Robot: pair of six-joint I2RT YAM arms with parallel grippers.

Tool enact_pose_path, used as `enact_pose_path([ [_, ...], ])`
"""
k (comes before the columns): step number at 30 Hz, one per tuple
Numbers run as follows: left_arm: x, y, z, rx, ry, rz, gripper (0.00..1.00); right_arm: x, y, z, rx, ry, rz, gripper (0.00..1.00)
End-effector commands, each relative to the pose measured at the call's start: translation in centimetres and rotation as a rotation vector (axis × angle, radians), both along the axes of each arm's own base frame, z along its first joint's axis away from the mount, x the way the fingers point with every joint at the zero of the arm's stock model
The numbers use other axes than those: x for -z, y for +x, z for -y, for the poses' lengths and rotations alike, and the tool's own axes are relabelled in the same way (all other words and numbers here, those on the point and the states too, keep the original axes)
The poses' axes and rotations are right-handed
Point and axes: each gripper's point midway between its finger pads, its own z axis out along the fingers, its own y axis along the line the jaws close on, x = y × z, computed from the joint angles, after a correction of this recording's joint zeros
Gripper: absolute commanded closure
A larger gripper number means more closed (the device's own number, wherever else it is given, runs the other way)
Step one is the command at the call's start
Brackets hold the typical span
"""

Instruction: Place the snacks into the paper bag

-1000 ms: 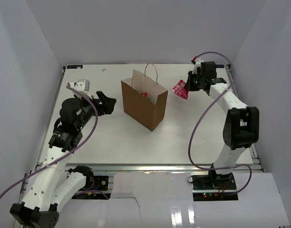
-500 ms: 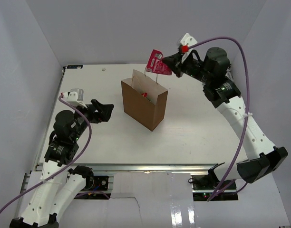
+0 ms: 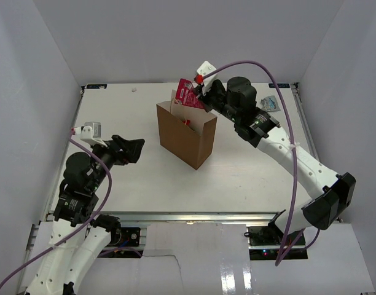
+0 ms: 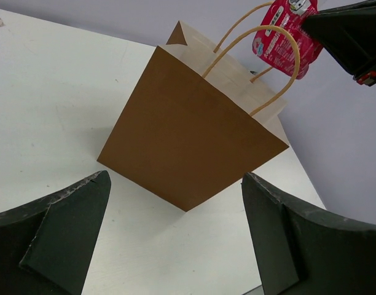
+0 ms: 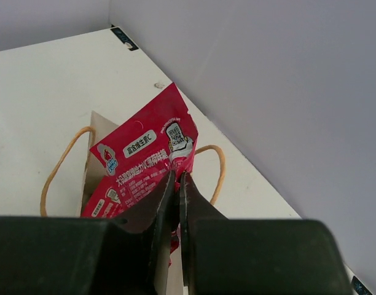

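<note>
My right gripper (image 3: 199, 97) is clamped tight on a pink-red snack packet (image 3: 187, 95), jaws pinching its lower edge, and the wrist view shows the foil standing up from my fingertips with its printed face towards the camera (image 5: 145, 161). The packet hangs in the air right over the open mouth of the paper bag (image 3: 185, 138), beside the looped tan handles (image 4: 269, 58); from the left wrist view it sits above the bag's rim, apart from the paper. The bag stands upright on the white table (image 3: 237, 178), about mid-table and a little towards the back, one corner turned to my bases. Down inside its mouth there is a small red thing (image 3: 186, 121); I can't tell just what it is.

Over on the other side, my left gripper (image 3: 137, 149) is spread wide and carries nothing. Its two dark fingers (image 4: 65, 239) frame the bag's brown side from the left, well apart from it.

One pale blue-silver packet (image 3: 269, 103) lies flat on the table at the far right, behind my right arm.
</note>
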Motion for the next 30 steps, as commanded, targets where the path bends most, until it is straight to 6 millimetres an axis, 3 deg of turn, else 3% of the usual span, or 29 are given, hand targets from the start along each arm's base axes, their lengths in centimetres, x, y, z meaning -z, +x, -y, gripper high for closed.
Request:
enact_pose_path([
  [1, 0.4, 0.1, 0.3, 0.013, 0.000, -0.022, 0.02, -2.6, 1.1, 1.3, 0.094, 0.066, 0.082, 0.90],
  [6, 0.8, 0.5, 0.8, 0.031, -0.001, -0.039, 0.02, -1.7, 0.0, 1.4, 0.059, 0.043, 0.073, 0.45],
  [8, 0.8, 0.6, 0.9, 0.034, 0.000, -0.042, 0.02, -2.3, -0.4, 1.9, 0.057, 0.047, 0.086, 0.38],
  [11, 0.8, 0.7, 0.9, 0.034, -0.001, -0.043, 0.02, -4.3, -0.6, 3.1, 0.057, 0.050, 0.135, 0.35],
  [13, 1.1, 0.8, 1.0, 0.034, -0.002, -0.048, 0.02, -4.9, 0.8, 5.6, 0.100, 0.058, 0.119, 0.33],
  [15, 1.3, 0.8, 1.0, 0.034, -0.004, -0.054, 0.02, -4.0, 2.4, 8.0, 0.131, 0.064, 0.058, 0.33],
  [16, 1.4, 0.8, 1.0, 0.034, -0.005, -0.056, 0.02, -3.0, 4.8, 11.0, 0.192, 0.087, -0.010, 0.33],
  [17, 1.8, 0.9, 1.0, 0.034, -0.006, -0.065, 0.02, -1.7, 5.9, 12.5, 0.224, 0.087, -0.069, 0.33],
  [18, 2.1, 0.9, 1.0, 0.033, -0.007, -0.068, 0.02, 1.2, 6.8, 14.2, 0.258, 0.065, -0.180, 0.33],
  [19, 2.3, 1.0, 1.1, 0.036, -0.007, -0.068, 0.02, 4.3, 8.9, 17.3, 0.321, 0.074, -0.292, 0.32],
  [21, 2.5, 1.1, 1.2, 0.038, -0.007, -0.072, 0.02, 9.2, 9.8, 19.9, 0.376, 0.054, -0.466, 0.30],
  [22, 2.7, 1.3, 1.3, 0.039, -0.006, -0.078, 0.02, 12.7, 11.3, 22.3, 0.432, 0.053, -0.566, 0.28],
  [23, 2.8, 1.4, 1.4, 0.044, -0.003, -0.082, 0.02, 14.0, 11.8, 23.4, 0.475, 0.071, -0.617, 0.16],
  [25, 2.9, 1.6, 1.5, 0.047, 0.002, -0.086, 0.02, 17.4, 13.5, 26.8, 0.609, 0.073, -0.690, 0.09],
  [26, 3.2, 1.7, 1.6, 0.052, 0.006, -0.096, 0.02, 18.1, 14.0, 27.5, 0.637, 0.071, -0.697, 0.06],
  [28, 3.4, 1.8, 1.6, 0.050, 0.011, -0.102, 0.02, 19.5, 16.2, 30.8, 0.777, 0.051, -0.687, 0.10],
  [30, 3.6, 2.1, 1.7, 0.050, 0.011, -0.107, 0.02, 19.0, 18.2, 32.5, 0.878, 0.058, -0.646, 0.10],
])
